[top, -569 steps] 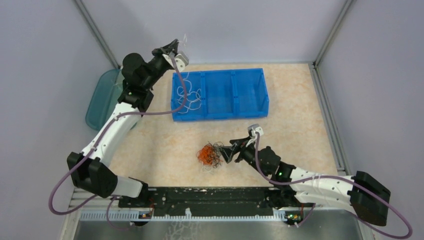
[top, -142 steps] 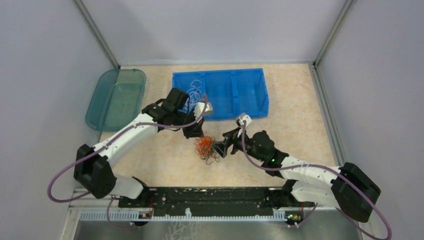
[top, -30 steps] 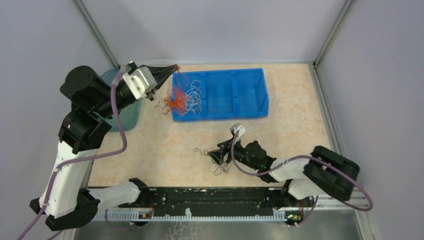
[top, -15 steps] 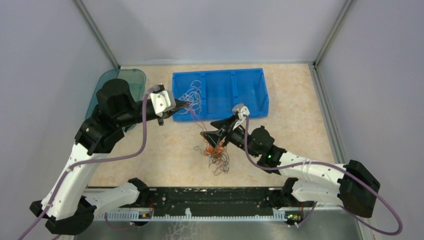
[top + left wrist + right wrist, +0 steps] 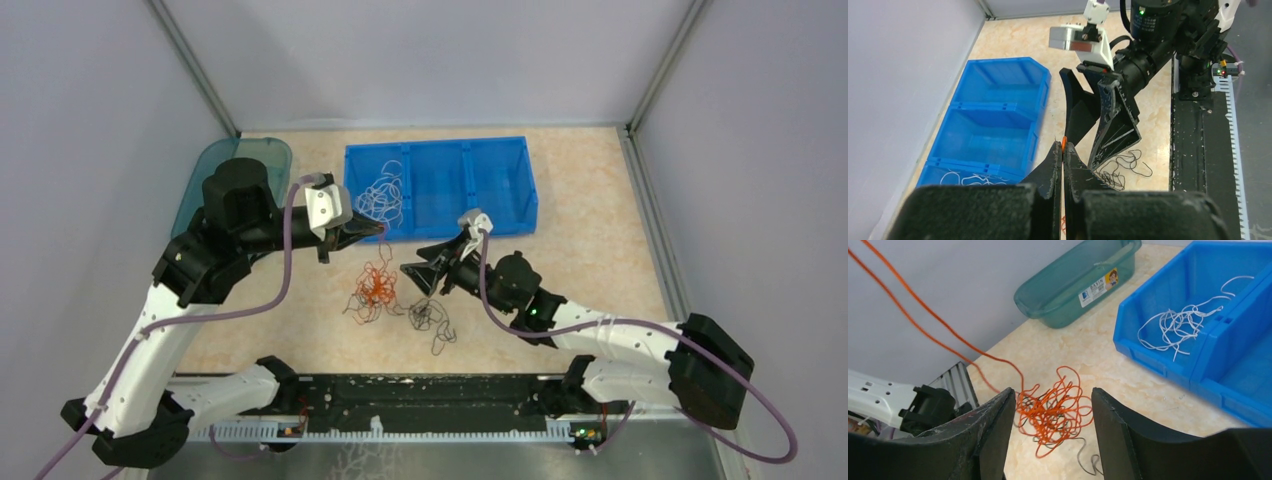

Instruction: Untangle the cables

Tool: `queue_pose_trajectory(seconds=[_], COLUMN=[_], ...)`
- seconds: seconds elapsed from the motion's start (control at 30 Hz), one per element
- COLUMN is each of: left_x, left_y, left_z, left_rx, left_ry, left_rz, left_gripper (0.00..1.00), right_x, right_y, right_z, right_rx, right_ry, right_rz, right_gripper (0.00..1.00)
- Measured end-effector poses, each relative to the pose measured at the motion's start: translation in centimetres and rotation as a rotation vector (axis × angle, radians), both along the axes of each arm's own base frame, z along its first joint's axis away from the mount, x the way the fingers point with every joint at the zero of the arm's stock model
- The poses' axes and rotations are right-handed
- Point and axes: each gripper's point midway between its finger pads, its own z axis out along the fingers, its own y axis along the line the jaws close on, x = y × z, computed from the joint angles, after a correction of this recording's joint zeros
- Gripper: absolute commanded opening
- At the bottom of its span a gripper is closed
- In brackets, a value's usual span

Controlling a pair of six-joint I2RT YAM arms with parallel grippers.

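Note:
My left gripper (image 5: 381, 231) is raised in front of the blue bin and shut on a thin orange cable (image 5: 1063, 144). That strand runs down to a loose orange clump (image 5: 375, 288) hanging over the table, with a few dark strands in it. A small clump of black cable (image 5: 428, 318) lies apart, just right of it. My right gripper (image 5: 411, 279) is open and points at the orange clump (image 5: 1054, 412), which shows between its fingers (image 5: 993, 432); it grips nothing. White cables (image 5: 384, 196) lie in the bin's left compartment.
The blue three-compartment bin (image 5: 500, 190) stands at the back centre. A teal basin (image 5: 215, 205) sits at the back left, partly behind my left arm. The black rail (image 5: 420, 395) with the arm bases runs along the near edge.
The orange clump has swung left, away from the black clump, which stays on the table. My right gripper has risen and narrowed a little. My left gripper stays shut on the orange strand.

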Motion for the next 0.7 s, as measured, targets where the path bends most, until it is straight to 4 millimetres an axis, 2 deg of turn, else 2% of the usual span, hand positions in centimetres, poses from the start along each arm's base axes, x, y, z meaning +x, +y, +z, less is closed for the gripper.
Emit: queue_pose_trajectory(seconds=[0.17, 0.43, 0.7], left_x=[-0.1, -0.2, -0.2], left_y=[-0.2, -0.2, -0.2], left_z=[0.1, -0.1, -0.1], left_rx=[-0.006, -0.002, -0.001], left_ry=[0.018, 0.026, 0.026], left_rz=[-0.008, -0.009, -0.009], left_gripper=[0.0, 0.0, 0.0], right_x=[0.3, 0.2, -0.3], right_y=[0.6, 1.3, 0.3], right_z=[-1.4, 0.1, 0.2], right_rx=[-0.03, 0.017, 0.033], right_ry=[0.024, 0.011, 0.012], right_rz=[0.005, 0.031, 0.019], right_gripper=[0.61, 0.62, 0.63])
